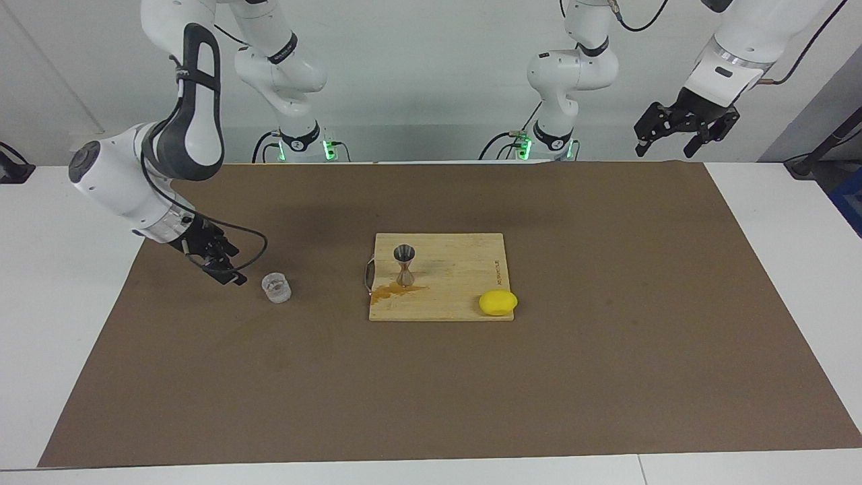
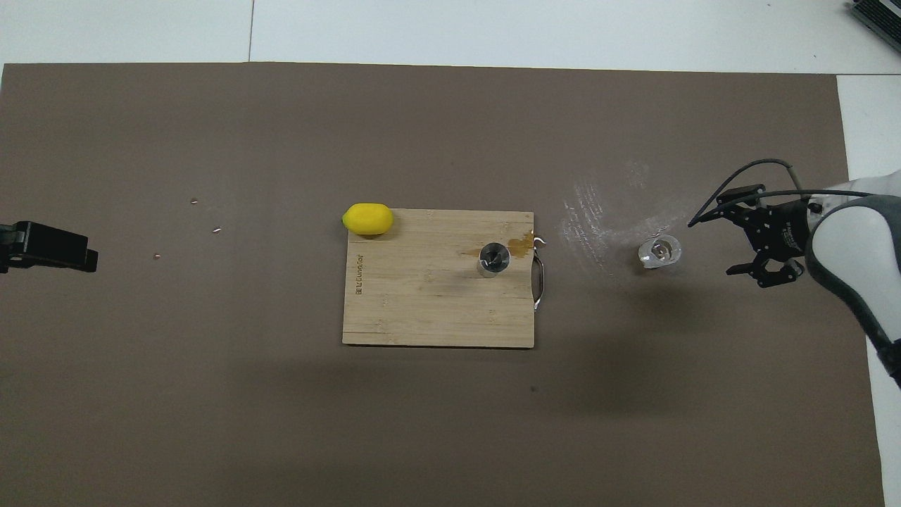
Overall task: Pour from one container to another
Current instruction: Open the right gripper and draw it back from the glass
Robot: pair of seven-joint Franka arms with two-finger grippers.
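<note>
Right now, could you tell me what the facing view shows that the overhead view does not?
Only the facing view shows both arms' bases and the jigger's hourglass side profile. Only the overhead view shows the whitish smear on the mat beside the clear cup. Both show the cutting board, the lemon, the brown spill, the right gripper open beside the cup, and the left gripper waiting.

The small clear glass-like cup [image 1: 276, 287] is transparent and thick-walled, with glints on its rim. The silvery-grey hourglass-shaped metal jigger [image 1: 404, 265] looks polished and reflective. It stands on the pale rectangular wooden cutting board [image 1: 465, 296], whose grain shows in fine streaks; a wet-looking amber stain [image 1: 394, 290] marks its matt surface, and a thin metal handle [image 1: 368, 275] shines at one edge. The yellow lemon [image 1: 498, 302] has a smooth, softly glossy skin. The brown table mat [image 1: 606, 377] is matt and paper-like, with whitish scuffs [image 2: 598, 218] near the cup.
</note>
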